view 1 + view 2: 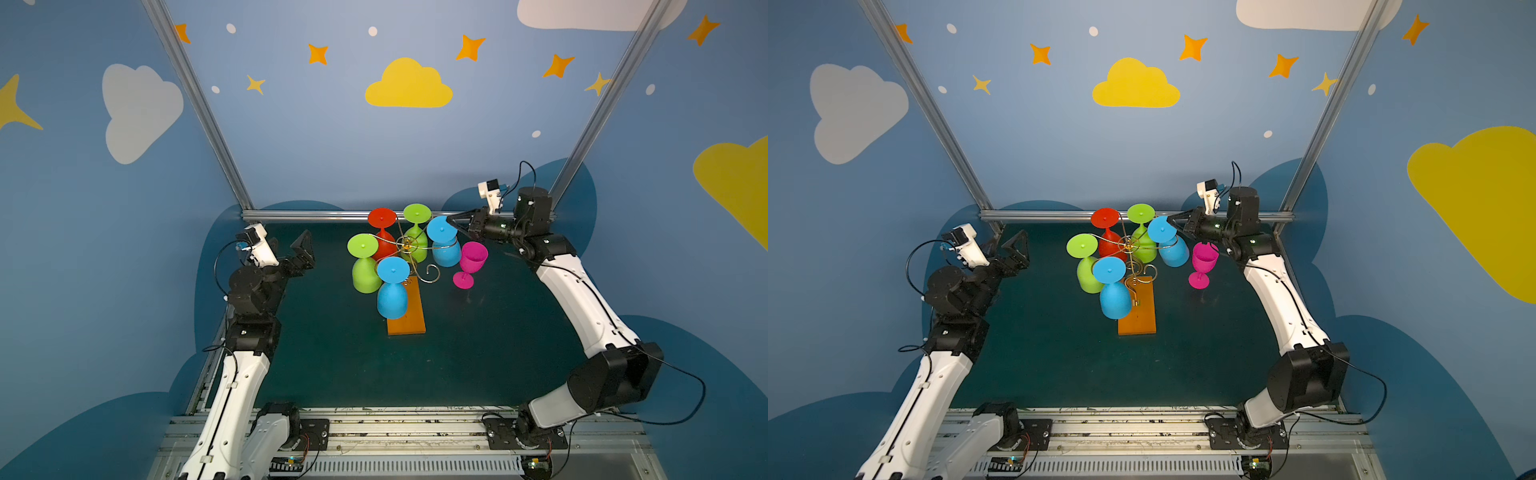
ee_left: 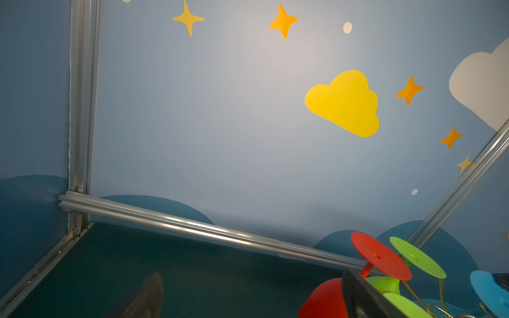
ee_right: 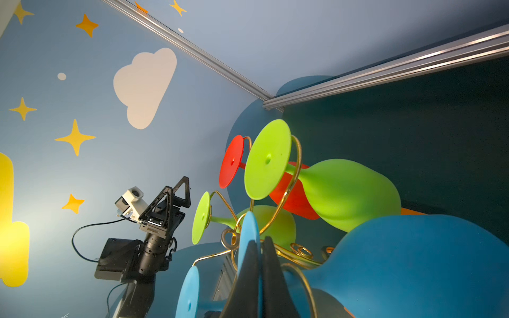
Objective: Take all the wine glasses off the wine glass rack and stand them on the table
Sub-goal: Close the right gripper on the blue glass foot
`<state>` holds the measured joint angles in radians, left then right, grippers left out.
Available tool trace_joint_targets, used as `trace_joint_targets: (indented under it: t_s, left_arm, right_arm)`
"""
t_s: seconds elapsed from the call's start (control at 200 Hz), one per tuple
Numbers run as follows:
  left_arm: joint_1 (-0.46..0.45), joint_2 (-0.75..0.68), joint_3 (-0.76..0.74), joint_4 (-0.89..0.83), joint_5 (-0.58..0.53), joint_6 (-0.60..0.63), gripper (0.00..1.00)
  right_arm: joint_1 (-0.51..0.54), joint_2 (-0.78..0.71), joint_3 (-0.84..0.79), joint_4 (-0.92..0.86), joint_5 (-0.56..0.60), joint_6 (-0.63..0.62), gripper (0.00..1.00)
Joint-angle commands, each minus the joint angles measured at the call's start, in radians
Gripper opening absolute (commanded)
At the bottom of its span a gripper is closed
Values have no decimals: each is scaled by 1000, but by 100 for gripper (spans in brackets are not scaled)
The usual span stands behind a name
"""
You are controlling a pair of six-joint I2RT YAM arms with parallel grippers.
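Observation:
The wine glass rack (image 1: 406, 244) is a gold wire stand on an orange base (image 1: 409, 320), mid-table in both top views. Several glasses hang from it upside down. My right gripper (image 1: 449, 219) reaches in from the back right and is shut on the foot disc of the blue wine glass (image 1: 440, 229) on the rack's right side. In the right wrist view the black fingers (image 3: 271, 275) pinch that disc's edge (image 3: 249, 239), and its bowl (image 3: 413, 261) hangs in the gold loop. My left gripper (image 1: 305, 249) stands open at the left, apart from the rack.
Also on the rack are a red glass (image 1: 382, 218), two green glasses (image 1: 417, 213) (image 1: 363, 245) and a front blue glass (image 1: 392, 269). A pink glass (image 1: 471, 257) stands upright on the green mat right of the rack. An aluminium rail (image 1: 311, 215) borders the back.

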<state>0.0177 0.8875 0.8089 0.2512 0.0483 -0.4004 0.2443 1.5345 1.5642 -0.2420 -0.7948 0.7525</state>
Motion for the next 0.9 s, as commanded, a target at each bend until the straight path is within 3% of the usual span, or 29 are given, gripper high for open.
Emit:
trace_joint_targets:
  t_s: [0.0,0.896]
  left_arm:
    - [4,-18,-2,1,-10,5,99]
    - [3,-19,-5,4,-9,1,99]
  right_arm:
    - [-5,-53,-2,68,3,19,0]
    - [-31,-170,-121,66,20,25,0]
